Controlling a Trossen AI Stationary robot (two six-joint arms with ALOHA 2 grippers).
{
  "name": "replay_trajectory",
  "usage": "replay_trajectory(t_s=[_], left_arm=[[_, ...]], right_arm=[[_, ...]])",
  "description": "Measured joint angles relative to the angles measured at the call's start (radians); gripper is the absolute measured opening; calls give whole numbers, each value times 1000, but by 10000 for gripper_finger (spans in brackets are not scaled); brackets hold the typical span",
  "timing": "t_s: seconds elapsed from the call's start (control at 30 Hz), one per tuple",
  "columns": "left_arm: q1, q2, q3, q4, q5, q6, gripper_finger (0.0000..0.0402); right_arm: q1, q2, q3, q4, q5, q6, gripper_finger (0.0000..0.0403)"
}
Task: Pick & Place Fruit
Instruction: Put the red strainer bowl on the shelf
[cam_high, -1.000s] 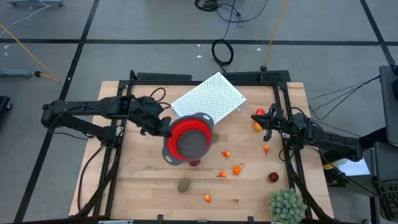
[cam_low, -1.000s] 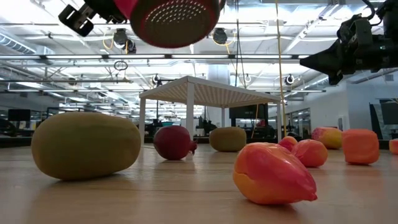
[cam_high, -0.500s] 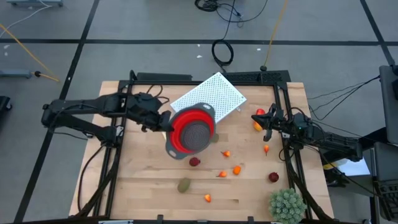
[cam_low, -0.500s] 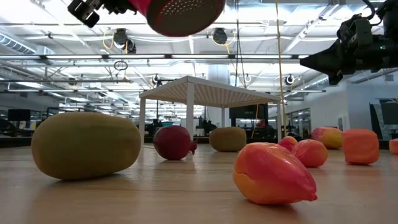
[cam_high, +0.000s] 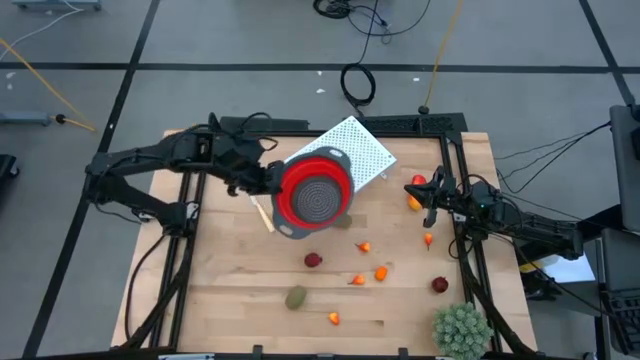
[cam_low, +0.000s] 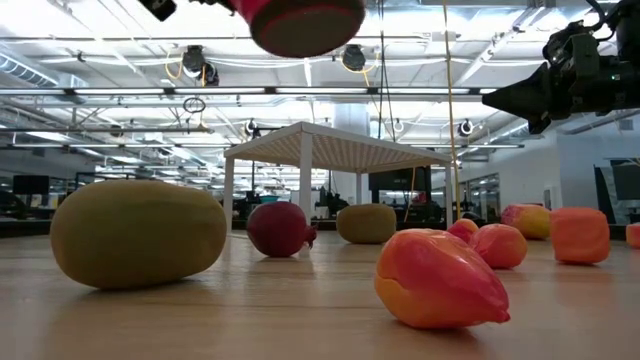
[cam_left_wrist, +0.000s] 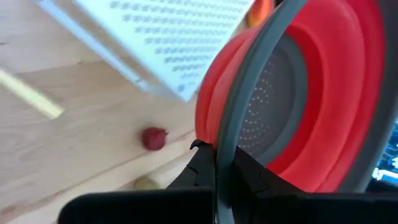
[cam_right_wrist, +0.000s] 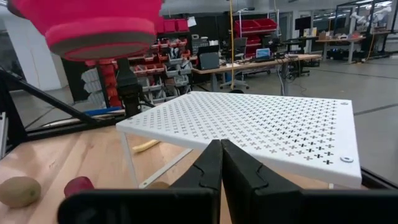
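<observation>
Left end effector (cam_high: 268, 181) clamps red bowl (cam_high: 316, 193) aloft, arm outstretched.

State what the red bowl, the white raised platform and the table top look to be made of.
Red bowl: likely soft silicone, matte, with stepped folds, a grey rim and a perforated base; a strainer by the look.
White raised platform: probably painted sheet metal, smooth, punched with rows of small crosses.
Table top: wood, pale boards with visible seams and grain.
</observation>
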Motion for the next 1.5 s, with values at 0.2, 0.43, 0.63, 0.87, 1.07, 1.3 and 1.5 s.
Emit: replay_trajectory(t_s=[0.2, 0.43, 0.63, 0.87, 1.07, 1.3, 1.5], left_arm=[[35, 130, 94, -25, -9, -23, 5], [67, 245, 200, -37, -36, -18, 5], [70, 267, 234, -115, -125, -9, 5], [71, 267, 234, -186, -150, 31, 5], [91, 267, 234, -199, -166, 83, 5], [125, 267, 234, -200, -165, 118, 5], [145, 267, 234, -199, -141, 132, 5]], right_arm=[[0, 0, 0, 0, -2, 0, 0], [0, 0, 0, 0, -2, 0, 0], [0, 0, 0, -1, -2, 8, 0], [0, 0, 0, -1, -2, 11, 0], [0, 0, 0, -1, -2, 11, 0], [0, 0, 0, -1, -2, 11, 0], [0, 0, 0, -1, -2, 11, 0]])
